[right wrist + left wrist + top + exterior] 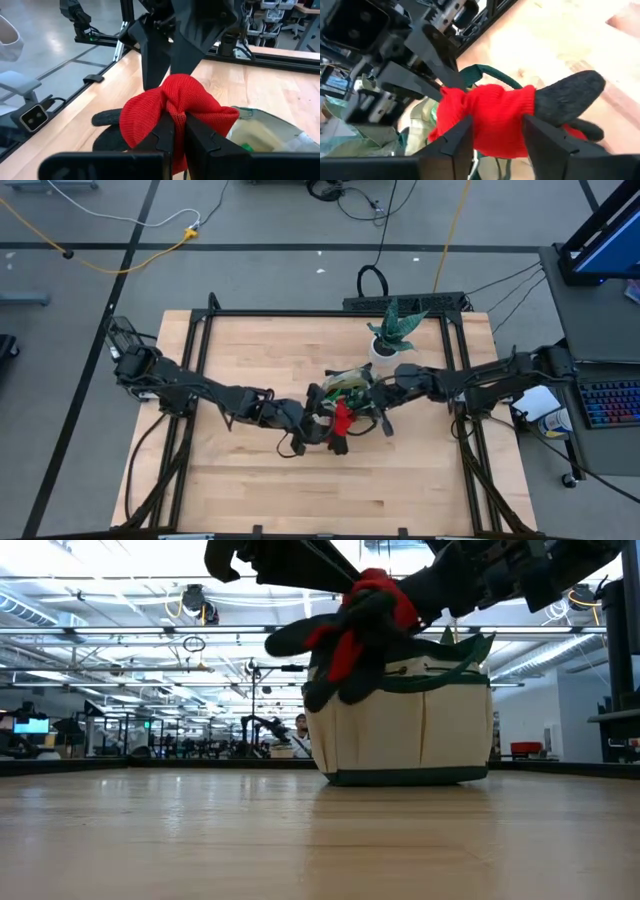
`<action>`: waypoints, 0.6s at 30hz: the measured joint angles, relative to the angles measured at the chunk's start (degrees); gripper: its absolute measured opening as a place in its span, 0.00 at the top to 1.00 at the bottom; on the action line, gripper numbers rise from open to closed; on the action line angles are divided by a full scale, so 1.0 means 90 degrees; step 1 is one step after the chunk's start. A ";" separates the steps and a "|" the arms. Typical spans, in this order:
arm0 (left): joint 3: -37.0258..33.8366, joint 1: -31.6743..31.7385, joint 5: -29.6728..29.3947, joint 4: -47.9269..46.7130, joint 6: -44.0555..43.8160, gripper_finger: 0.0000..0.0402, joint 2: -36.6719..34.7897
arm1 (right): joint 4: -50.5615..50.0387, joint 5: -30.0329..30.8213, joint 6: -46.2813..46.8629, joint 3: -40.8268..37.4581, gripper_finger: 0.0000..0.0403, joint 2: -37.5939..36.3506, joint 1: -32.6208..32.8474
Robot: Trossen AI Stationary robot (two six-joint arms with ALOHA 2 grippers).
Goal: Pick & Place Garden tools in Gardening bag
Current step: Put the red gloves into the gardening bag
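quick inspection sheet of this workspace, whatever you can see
surface: wooden table in a dark frame
job's things: red-and-black gloves held in the air at the rim of the gardening bag; other tools not made out
clutter: plant in a white pot behind the bag
grippers: left end effector straddles the gloves, fingers apart; right end effector is shut on the red cuff
cables: yellow and black leads on the floor beyond the table
surroundings: keyboard to the right; workshop benches behind

Two dark jointed arms, black cables looped alongside; left gripper [328, 423] and right gripper [352, 406] with flat angular black fingers.
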 joint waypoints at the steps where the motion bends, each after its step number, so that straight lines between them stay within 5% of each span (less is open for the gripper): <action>1: 0.0000 -0.0024 -0.0006 -0.0009 -0.0105 0.56 0.0000 | -0.0069 -0.0004 0.0000 0.0000 0.96 -0.0064 0.0000; 11: 0.0000 -0.0379 -0.0987 0.0587 -0.3590 0.48 -0.0002 | -0.0791 -0.0029 -0.0319 0.0000 0.96 -0.0813 0.0007; 18: 0.0000 -0.0066 -0.0913 0.0876 -0.5454 0.48 -0.0002 | -0.0430 0.0004 -0.0673 0.0000 0.96 -0.0874 0.0005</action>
